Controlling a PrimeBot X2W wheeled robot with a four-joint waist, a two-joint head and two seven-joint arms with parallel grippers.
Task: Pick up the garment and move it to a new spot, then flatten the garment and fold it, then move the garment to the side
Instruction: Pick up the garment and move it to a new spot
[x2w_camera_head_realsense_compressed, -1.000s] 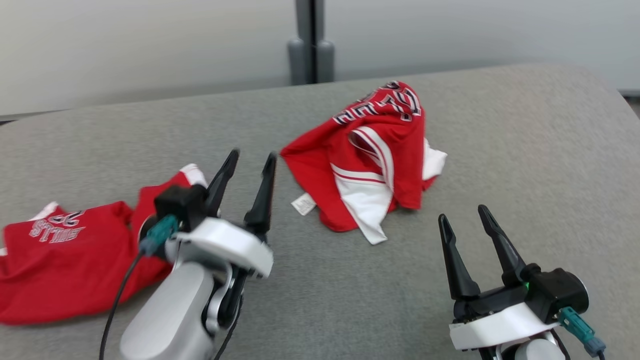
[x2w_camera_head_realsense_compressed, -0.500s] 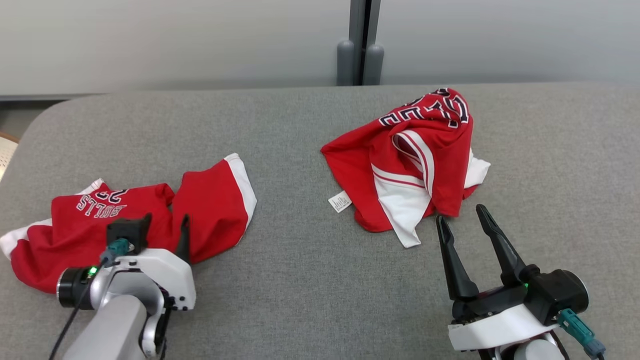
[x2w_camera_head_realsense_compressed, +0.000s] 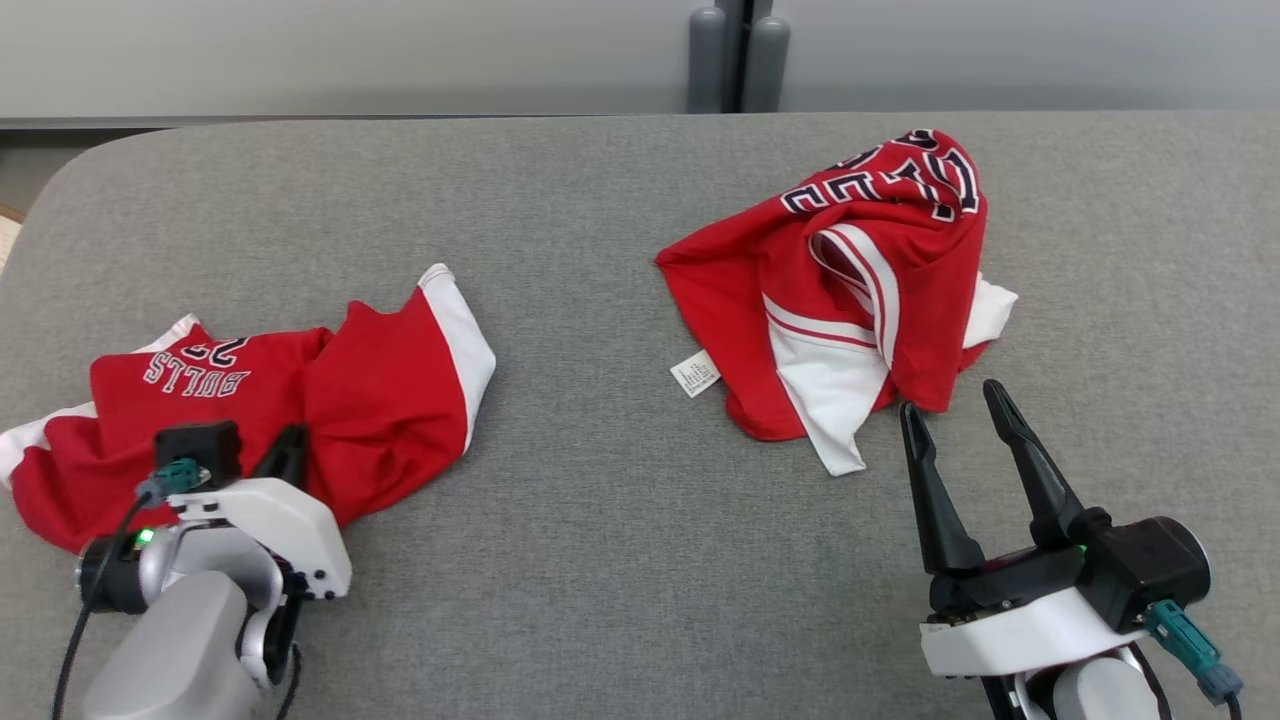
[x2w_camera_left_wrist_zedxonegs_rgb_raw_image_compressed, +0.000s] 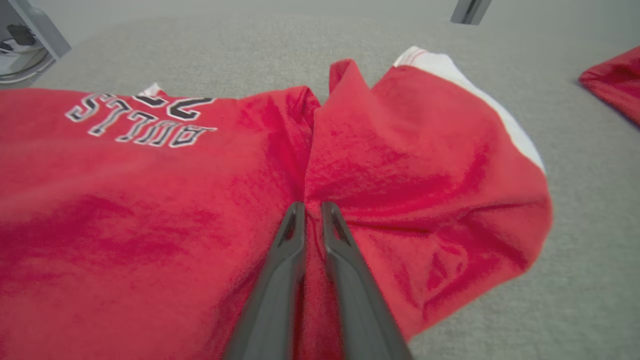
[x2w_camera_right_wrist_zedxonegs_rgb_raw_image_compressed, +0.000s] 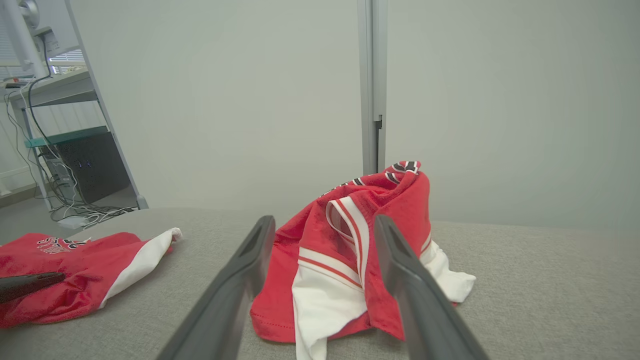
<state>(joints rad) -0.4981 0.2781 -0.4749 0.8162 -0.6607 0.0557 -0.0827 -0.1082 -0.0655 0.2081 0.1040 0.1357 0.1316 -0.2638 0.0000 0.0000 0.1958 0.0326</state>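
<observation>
At the far left of the grey fabric-covered table (x2w_camera_head_realsense_compressed: 600, 560) lies a red and white basketball jersey (x2w_camera_head_realsense_compressed: 385, 400), spread loosely with its "BULLS" lettering upside down in the head view and a white-trimmed flap turned up at its right end. The left gripper (x2w_camera_left_wrist_zedxonegs_rgb_raw_image_compressed: 309, 206) sits down on this cloth with its fingers (x2w_camera_left_wrist_zedxonegs_rgb_raw_image_compressed: 280, 280) pressed almost together, pinching a raised ridge of red fabric between them near the jersey's middle. Open grey table follows, then a small white label (x2w_camera_head_realsense_compressed: 695, 373) lying flat, touching the edge of a second red and white jersey (x2w_camera_head_realsense_compressed: 850, 290), crumpled into a heap. Behind it a grey post (x2w_camera_head_realsense_compressed: 740, 50) rises against the pale wall. The right gripper (x2w_camera_head_realsense_compressed: 950, 397) hovers with fingers spread, tips just beside that heap's near hem, holding nothing.
</observation>
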